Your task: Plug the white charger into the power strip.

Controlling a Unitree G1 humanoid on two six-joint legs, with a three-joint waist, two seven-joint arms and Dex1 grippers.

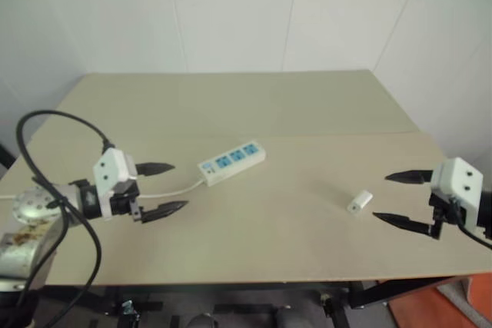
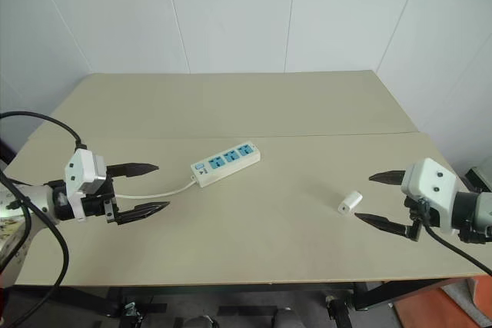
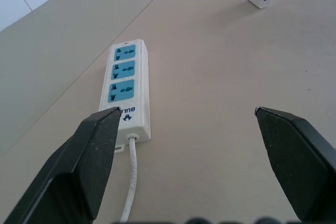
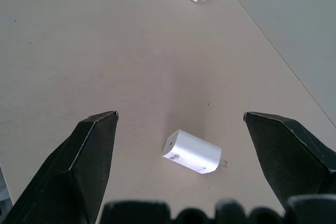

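Note:
The white charger [image 1: 359, 203] lies on its side on the right part of the beige table [image 1: 254, 105]; the right wrist view shows the charger [image 4: 191, 152] close ahead between the fingers, with metal prongs at one end. My right gripper [image 1: 396, 197] hovers open just right of it, pointing left, nothing in it. The power strip [image 1: 232, 162] with blue socket panels lies near the table's middle, its thin cord [image 1: 173, 189] running left. My left gripper [image 1: 163, 188] is open beside the cord end, pointing at the power strip [image 3: 127, 87].
A seam crosses the table behind the strip. White walls stand behind and to the right. A black cable [image 1: 54, 182] loops over my left arm. The table's front edge runs just below both grippers.

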